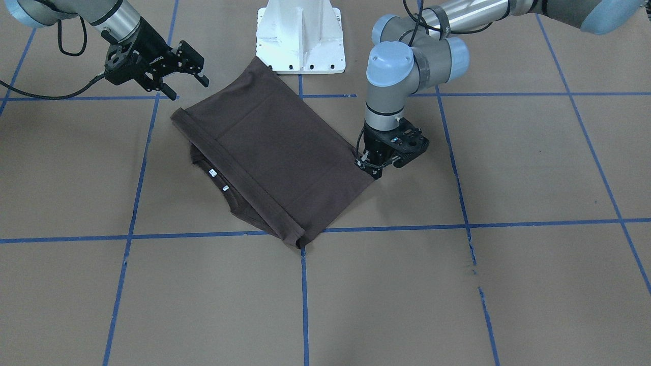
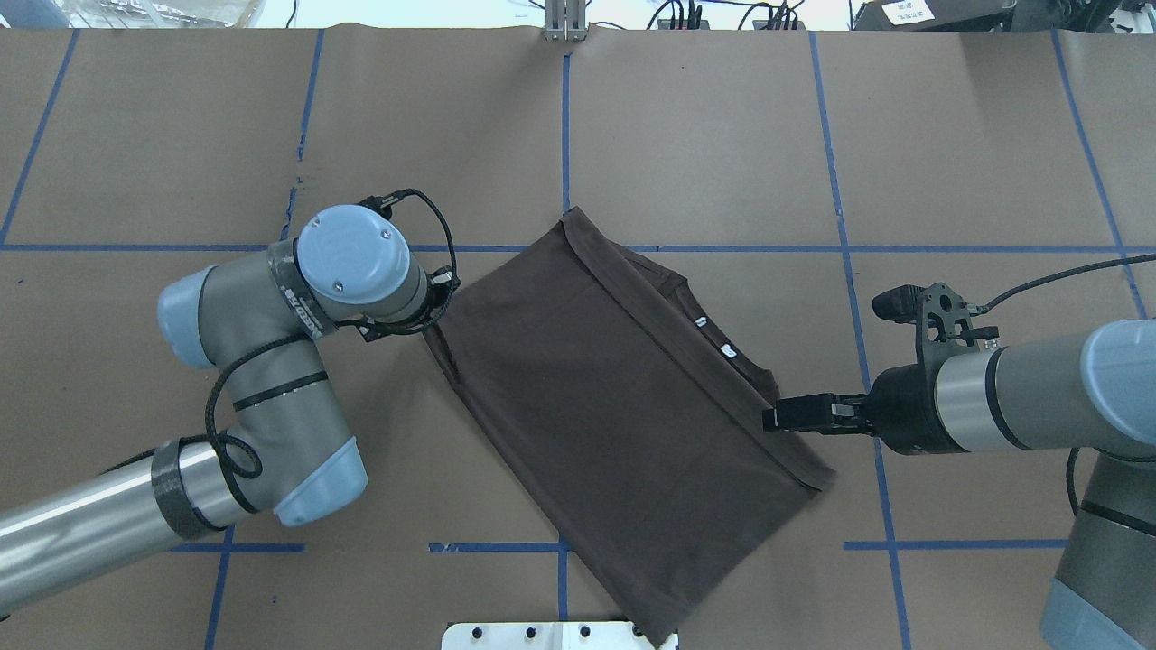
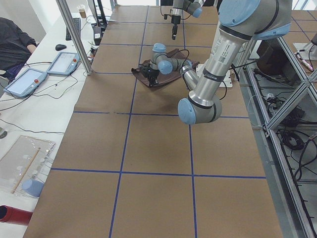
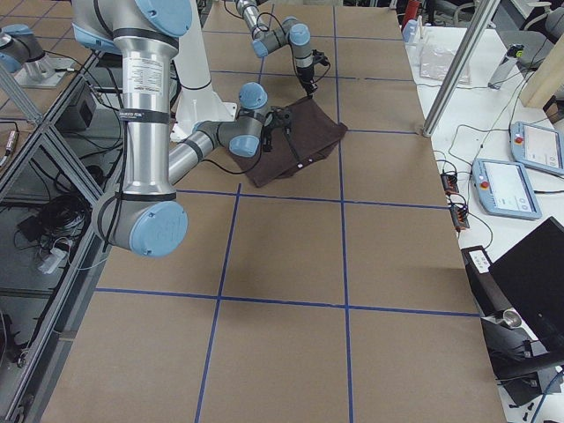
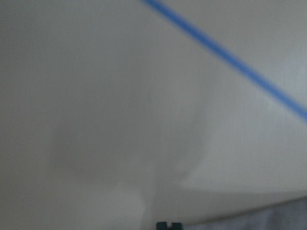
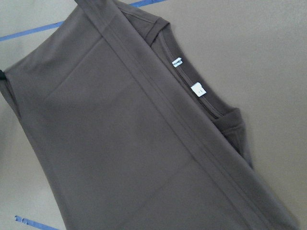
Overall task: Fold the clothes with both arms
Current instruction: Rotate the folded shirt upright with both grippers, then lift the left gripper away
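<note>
The dark brown T-shirt (image 1: 274, 152) (image 2: 614, 406) (image 6: 120, 134) lies flat on the table. It is folded into a slanted rectangle, its hem laid across near the collar, where white labels (image 6: 197, 89) show. My left gripper (image 1: 373, 169) points straight down at the shirt's side edge, low on the table. Its wrist hides it in the overhead view, but it grips the cloth. The left wrist view is a blur of brown paper. My right gripper (image 1: 187, 86) (image 2: 784, 416) hovers open and empty beside the shirt's opposite edge, near the collar end.
The white pedestal base (image 1: 300, 40) (image 2: 533, 636) stands right behind the shirt's near corner. Blue tape lines (image 1: 304, 295) grid the brown paper table. Beyond the far edge, a side desk holds tablets (image 3: 25, 82) (image 4: 507, 185), and a seated person (image 3: 12, 42) is there.
</note>
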Robot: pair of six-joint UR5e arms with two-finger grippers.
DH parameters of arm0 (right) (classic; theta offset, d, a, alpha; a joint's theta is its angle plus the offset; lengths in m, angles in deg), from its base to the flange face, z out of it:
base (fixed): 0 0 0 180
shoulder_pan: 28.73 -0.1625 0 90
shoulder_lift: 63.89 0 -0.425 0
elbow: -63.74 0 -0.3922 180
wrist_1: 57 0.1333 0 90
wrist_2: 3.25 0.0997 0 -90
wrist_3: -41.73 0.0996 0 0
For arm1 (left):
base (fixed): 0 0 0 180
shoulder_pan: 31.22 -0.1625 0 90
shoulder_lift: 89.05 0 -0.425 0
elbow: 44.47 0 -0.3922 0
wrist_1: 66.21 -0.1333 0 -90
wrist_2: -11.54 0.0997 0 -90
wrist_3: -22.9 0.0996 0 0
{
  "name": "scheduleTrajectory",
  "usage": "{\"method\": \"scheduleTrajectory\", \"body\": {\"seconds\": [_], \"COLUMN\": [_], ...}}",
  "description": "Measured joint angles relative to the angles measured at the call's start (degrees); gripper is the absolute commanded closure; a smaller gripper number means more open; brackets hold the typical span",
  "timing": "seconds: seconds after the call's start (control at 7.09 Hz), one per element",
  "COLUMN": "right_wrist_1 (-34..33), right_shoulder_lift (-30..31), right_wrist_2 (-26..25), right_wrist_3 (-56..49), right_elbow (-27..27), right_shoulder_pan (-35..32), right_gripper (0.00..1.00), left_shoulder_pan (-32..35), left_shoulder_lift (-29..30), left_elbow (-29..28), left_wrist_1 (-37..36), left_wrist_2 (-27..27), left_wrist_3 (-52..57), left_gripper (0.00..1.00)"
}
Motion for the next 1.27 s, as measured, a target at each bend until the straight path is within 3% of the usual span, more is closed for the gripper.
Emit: {"method": "scheduleTrajectory", "body": {"seconds": [0.42, 0.85, 0.99, 1.13, 1.27], "right_wrist_1": [-0.01, -0.01, -0.01, -0.03, -0.28], "right_shoulder_lift": [-0.07, -0.06, -0.11, -0.14, -0.16], "right_wrist_2": [-0.38, 0.06, 0.06, -0.01, -0.11], "right_wrist_3": [0.00, 0.00, 0.00, -0.02, -0.12], "right_elbow": [0.22, 0.15, 0.11, 0.14, 0.34], "right_shoulder_pan": [-0.10, -0.46, -0.53, -0.61, -0.74], "right_gripper": [0.00, 0.00, 0.00, 0.00, 0.00], "left_shoulder_pan": [6.26, 7.24, 7.30, 7.33, 7.40], "left_shoulder_lift": [9.02, 19.97, 21.66, 22.20, 22.23], "left_elbow": [-16.80, -37.94, -42.01, -43.53, -44.00], "left_wrist_1": [10.90, 29.15, 33.17, 34.95, 36.16], "left_wrist_2": [0.06, 5.31, 6.64, 7.75, 8.33], "left_wrist_3": [7.07, 11.83, 13.41, 14.82, 16.40], "left_gripper": [1.00, 1.00, 0.68, 0.01, 0.00]}}
